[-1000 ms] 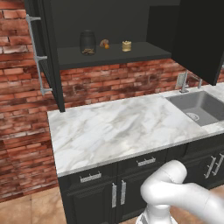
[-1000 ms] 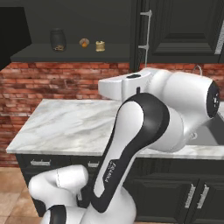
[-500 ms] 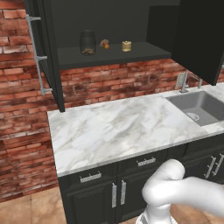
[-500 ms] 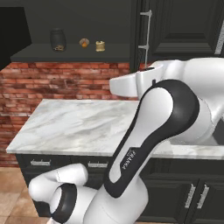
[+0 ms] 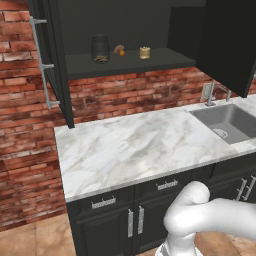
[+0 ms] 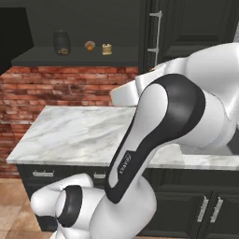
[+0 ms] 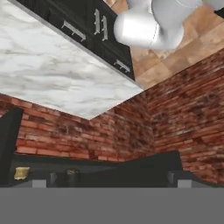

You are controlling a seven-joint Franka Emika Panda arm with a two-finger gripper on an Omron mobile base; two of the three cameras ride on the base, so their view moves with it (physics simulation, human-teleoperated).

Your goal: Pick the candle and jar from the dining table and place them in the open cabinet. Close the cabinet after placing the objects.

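Brick wall (image 5: 30, 150) in red stands at the left behind the marble dining table (image 5: 135, 150). Above, on the shelf of the open black cabinet (image 5: 130, 62), stand the dark jar (image 5: 100, 49), a small brown thing (image 5: 119, 50) and the candle (image 5: 144, 52). At right lies a grey sink (image 5: 227, 122). The gripper's jaws are spread wide and hold nothing.

1 jar (image 5: 100, 48), 1 candle (image 5: 144, 52), 1 small brown object (image 5: 119, 50), 1 sink (image 5: 227, 121), 1 faucet (image 5: 213, 93)

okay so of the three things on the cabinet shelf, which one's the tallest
The dark jar, leftmost on the shelf. It stands well above the small orange-brown thing and the candle.
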